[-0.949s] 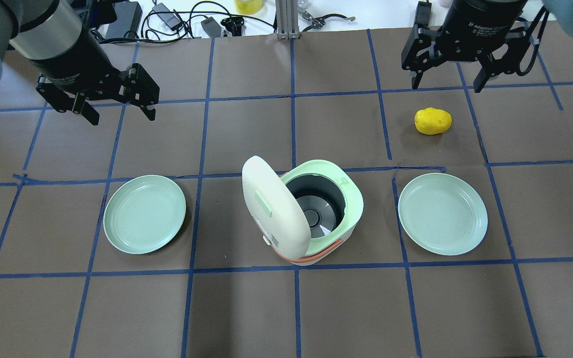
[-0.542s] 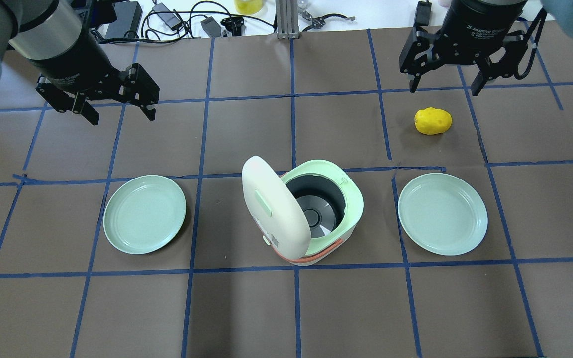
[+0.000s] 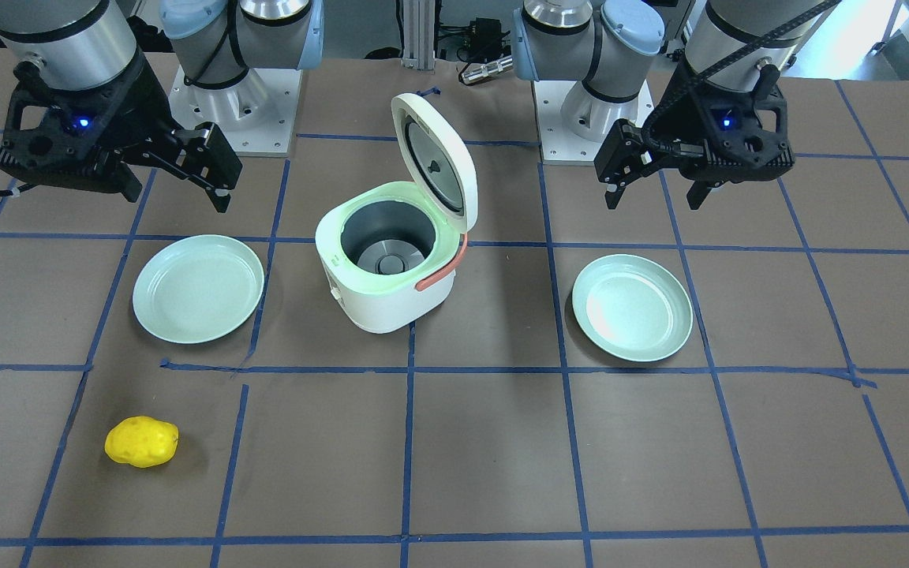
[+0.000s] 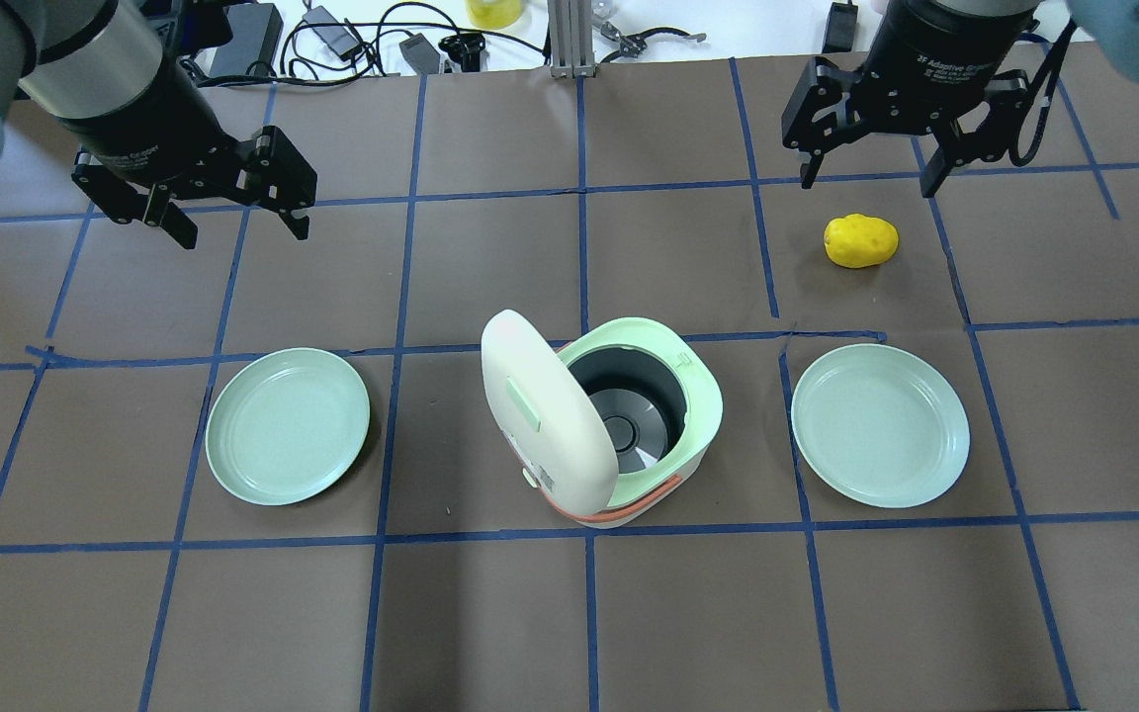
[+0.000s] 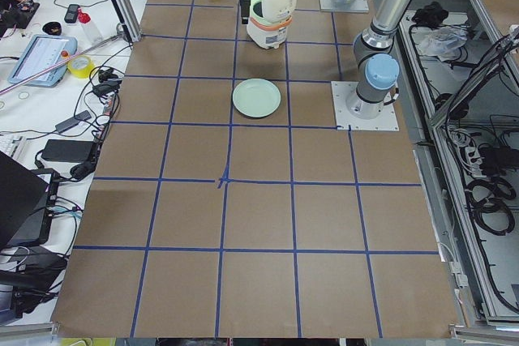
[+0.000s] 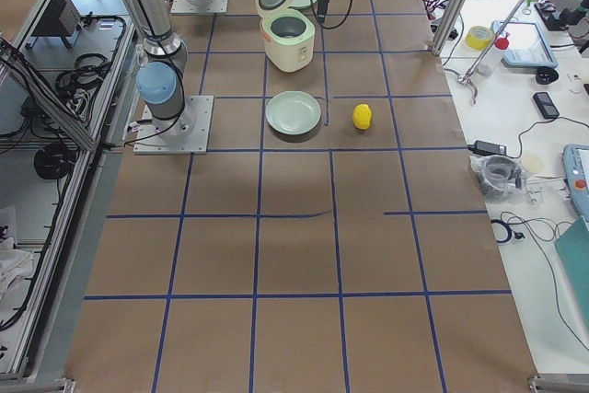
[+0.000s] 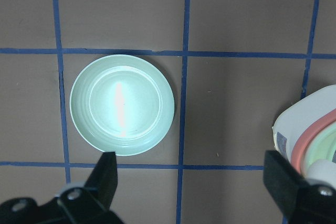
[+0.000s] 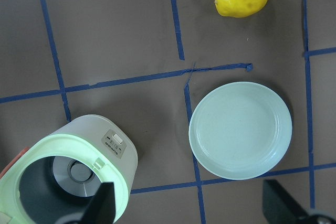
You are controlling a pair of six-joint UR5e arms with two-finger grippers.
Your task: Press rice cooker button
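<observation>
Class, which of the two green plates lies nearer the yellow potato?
The plate on the robot's right; the yellow potato lies just beyond it, the other plate across the rice cooker.

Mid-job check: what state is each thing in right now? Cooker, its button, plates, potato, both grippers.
rice cooker lid: open, standing up.
inner pot: empty.
button: untouched, no gripper near it.
left plate: empty.
right plate: empty.
potato: loose, on neither plate.
left gripper: open, holding nothing.
right gripper: open, holding nothing.
</observation>
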